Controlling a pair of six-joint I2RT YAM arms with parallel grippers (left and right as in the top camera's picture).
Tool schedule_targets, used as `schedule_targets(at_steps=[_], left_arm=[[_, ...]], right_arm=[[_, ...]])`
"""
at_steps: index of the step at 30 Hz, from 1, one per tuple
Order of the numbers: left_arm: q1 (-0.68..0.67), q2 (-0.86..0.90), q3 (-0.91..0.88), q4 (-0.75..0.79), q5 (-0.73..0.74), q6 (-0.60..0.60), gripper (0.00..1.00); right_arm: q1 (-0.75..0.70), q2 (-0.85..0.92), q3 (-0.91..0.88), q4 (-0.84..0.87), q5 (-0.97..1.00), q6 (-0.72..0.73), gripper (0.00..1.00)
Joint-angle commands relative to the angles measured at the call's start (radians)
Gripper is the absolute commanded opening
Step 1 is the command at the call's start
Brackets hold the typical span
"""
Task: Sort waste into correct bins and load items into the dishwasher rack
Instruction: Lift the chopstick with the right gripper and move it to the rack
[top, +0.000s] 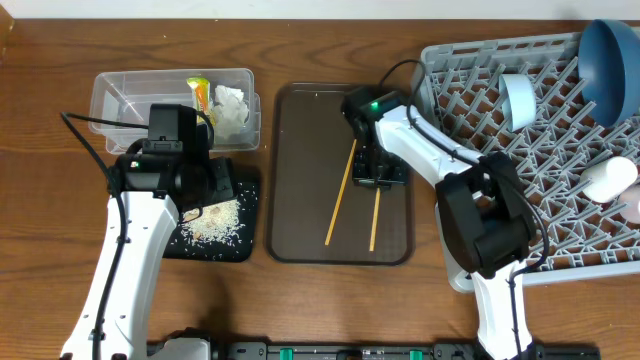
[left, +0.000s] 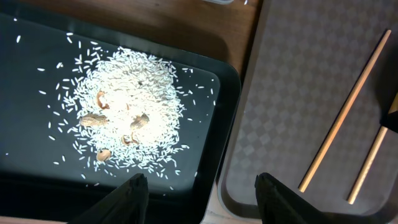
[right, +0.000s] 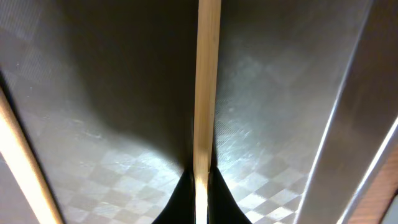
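Observation:
Two wooden chopsticks lie on the brown tray (top: 300, 230): a left one (top: 341, 195) and a right one (top: 375, 222). My right gripper (top: 381, 180) is shut on the right chopstick (right: 206, 93), low on the tray. My left gripper (left: 199, 186) is open and empty above the black tray (top: 235, 245), which holds rice scraps (left: 127, 112). The clear tub (top: 120, 95) holds the yellow-green wrapper (top: 200, 95) and white tissue (top: 232, 110). The grey rack (top: 480, 100) holds the dark blue bowl (top: 612, 55), light blue bowl (top: 520, 100) and a pale cup (top: 608, 180).
The left chopstick also shows in the right wrist view (right: 22, 162) and the left wrist view (left: 345, 112). The wooden table (top: 60, 60) surrounds everything. The rack stands close to the tray's right edge.

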Motion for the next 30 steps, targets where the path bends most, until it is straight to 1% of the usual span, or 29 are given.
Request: schedule_targets(at_steps=[1,5,8,12,16,19,23,26,30], left_arm=[[-0.001,-0.005,0.008,-0.002,-0.009,0.014,0.59],[-0.001,-0.005,0.008,-0.002,-0.01,0.014,0.59],[-0.001,-0.005,0.008,-0.002,-0.01,0.014,0.59],[-0.001,-0.005,0.008,-0.002,-0.01,0.014,0.59],[-0.001,-0.004,0.008,-0.002,-0.01,0.014,0.59],[-0.001,-0.004,0.008,-0.002,-0.009,0.014,0.59],[-0.001,-0.004,0.008,-0.002,-0.01,0.014,0.59],[-0.001,-0.004,0.008,-0.002,-0.009,0.014,0.59],[-0.001,-0.004,0.008,-0.002,-0.009,0.014,0.59]], right_arm=[[-0.029,-0.005,-0.012,-0.002,0.032,-0.158,0.01],[-0.055,-0.083,0.015,-0.013,0.03,-0.294,0.01],[-0.083,-0.182,0.03,-0.007,0.029,-0.406,0.01],[-0.132,-0.327,0.034,-0.013,0.033,-0.591,0.01],[-0.202,-0.436,0.034,-0.032,0.058,-0.629,0.01],[-0.27,-0.477,0.034,-0.039,0.056,-0.655,0.01],[-0.356,-0.472,0.032,-0.071,0.056,-0.745,0.01],[-0.401,-0.447,0.027,-0.101,0.042,-0.763,0.01],[-0.42,-0.391,0.001,-0.099,-0.047,-0.77,0.01]])
